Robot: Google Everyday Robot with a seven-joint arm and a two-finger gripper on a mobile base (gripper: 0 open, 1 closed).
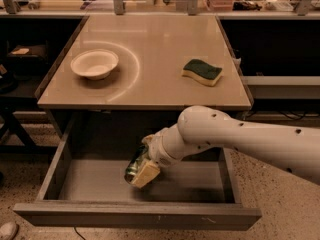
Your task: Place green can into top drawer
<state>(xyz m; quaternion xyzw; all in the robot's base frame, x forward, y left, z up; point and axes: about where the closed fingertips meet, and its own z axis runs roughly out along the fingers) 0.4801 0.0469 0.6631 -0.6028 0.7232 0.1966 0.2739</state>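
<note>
While the top drawer (135, 216) stands pulled wide open beneath the near edge of the tabletop (150, 91), your end effector (140, 170) is down inside it, its fingers clamped on the green can (132, 168). The can sits tilted in the grip, its top leaning toward the tabletop's near edge and its lower end pointing at the drawer's front panel. It is roughly below the middle of that near edge. You cannot tell from this angle whether the can's lower end touches the grey drawer floor or hangs just above it. One pale yellowish finger pad (146, 174) shows against the can's right side; the other finger is hidden behind the can.

Your white arm (240, 139) reaches in from the right, crossing below the tabletop's near right corner and passing over the drawer's right wall.

Up on the tabletop, a shallow white bowl (94, 64) sits near the left edge, about midway back. A yellow sponge with a green top (202, 72) lies near the right edge, well apart from the bowl.
</note>
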